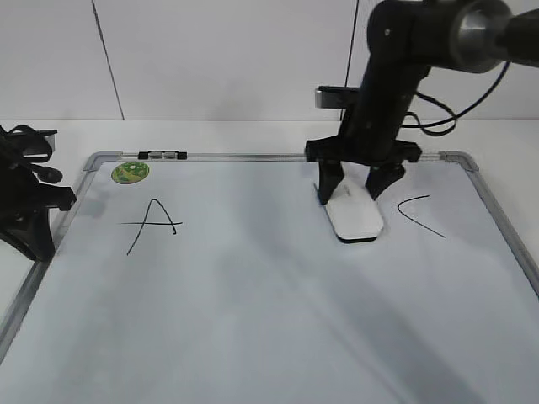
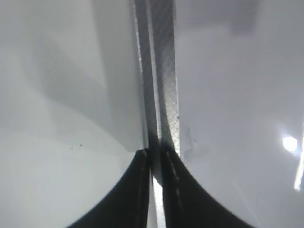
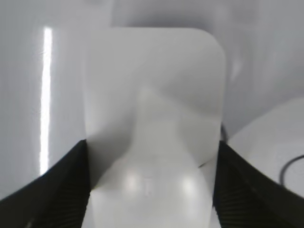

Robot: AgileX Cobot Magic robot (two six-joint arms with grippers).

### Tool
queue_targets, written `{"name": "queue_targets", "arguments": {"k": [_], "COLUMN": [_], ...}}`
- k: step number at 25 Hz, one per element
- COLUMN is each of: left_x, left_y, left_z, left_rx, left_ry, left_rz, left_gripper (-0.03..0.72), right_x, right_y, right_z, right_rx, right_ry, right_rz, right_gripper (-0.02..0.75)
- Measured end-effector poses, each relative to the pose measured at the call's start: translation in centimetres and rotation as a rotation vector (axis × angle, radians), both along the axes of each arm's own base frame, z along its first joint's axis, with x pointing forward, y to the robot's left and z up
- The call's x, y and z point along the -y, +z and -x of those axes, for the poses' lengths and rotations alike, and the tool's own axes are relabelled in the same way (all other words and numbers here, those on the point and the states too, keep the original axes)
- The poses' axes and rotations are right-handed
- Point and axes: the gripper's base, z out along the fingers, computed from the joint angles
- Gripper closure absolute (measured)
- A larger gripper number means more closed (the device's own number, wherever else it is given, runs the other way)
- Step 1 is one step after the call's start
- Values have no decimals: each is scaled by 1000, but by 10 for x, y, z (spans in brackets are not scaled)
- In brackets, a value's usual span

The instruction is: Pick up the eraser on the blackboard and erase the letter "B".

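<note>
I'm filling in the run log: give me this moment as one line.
right gripper: straddling eraser, flat on blackboard | left gripper: shut, at board's left frame | letters visible: A, C; no B

The right gripper (image 3: 151, 190) clamps the white eraser (image 3: 154, 109) between its fingers.

Glossy white blackboard (image 1: 253, 320) — brushed metal frame (image 2: 164, 71), smooth plastic eraser (image 3: 156, 118)

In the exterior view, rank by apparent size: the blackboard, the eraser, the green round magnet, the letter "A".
1. blackboard
2. eraser and letter "A": too alike to rank
3. green round magnet, smallest, though farther from the camera
</note>
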Motion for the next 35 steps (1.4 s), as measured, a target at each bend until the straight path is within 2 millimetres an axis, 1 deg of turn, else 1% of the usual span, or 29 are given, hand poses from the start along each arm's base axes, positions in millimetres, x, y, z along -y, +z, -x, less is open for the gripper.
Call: {"name": "queue_targets", "arguments": {"k": [1, 4, 6, 9, 12, 15, 17, 21, 23, 24, 27, 30, 33, 35], "left_x": [0, 0, 0, 0, 0, 0, 0, 0, 0, 0, 0, 0, 0, 0], "left_y": [0, 0, 0, 0, 0, 0, 0, 0, 0, 0, 0, 0, 0, 0], "left_z": [0, 0, 0, 0, 0, 0, 1, 1, 1, 1, 1, 1, 1, 1], "left_rx": [0, 0, 0, 0, -2, -4, -6, -6, -6, -6, -8, -8, -8, -8], "left_ry": [0, 0, 1, 3, 2, 0, -2, -1, -1, -1, -1, -1, 1, 1], "left_rz": [0, 0, 2, 4, 4, 0, -1, 1, 1, 1, 1, 1, 4, 4], "left_gripper": [644, 644, 644, 644, 644, 644, 644, 644, 644, 644, 644, 644, 644, 644], "right_x": [12, 37, 44, 44, 33, 13, -11, -62, -77, -81, -80, -72, -53, -31], "right_y": [0, 0, 0, 1, 1, 0, 0, 0, 0, 0, 0, 0, 0, 0], "right_z": [-4, -12, -14, -14, -11, -5, 4, 27, 35, 37, 37, 32, 22, 11], "right_rx": [2, 3, 3, 1, -2, 12, 13, -12, -24, -28, -26, -22, -23, -18], "right_ry": [-30, -89, -103, -107, -86, -24, 34, 131, 159, 167, 167, 145, 91, 41], "right_rz": [-1, -1, -1, -10, -17, 20, 22, -40, -69, -74, -74, -67, -72, -63], "right_gripper": [210, 210, 210, 210, 210, 210, 210, 210, 210, 210, 210, 210, 210, 210]}}
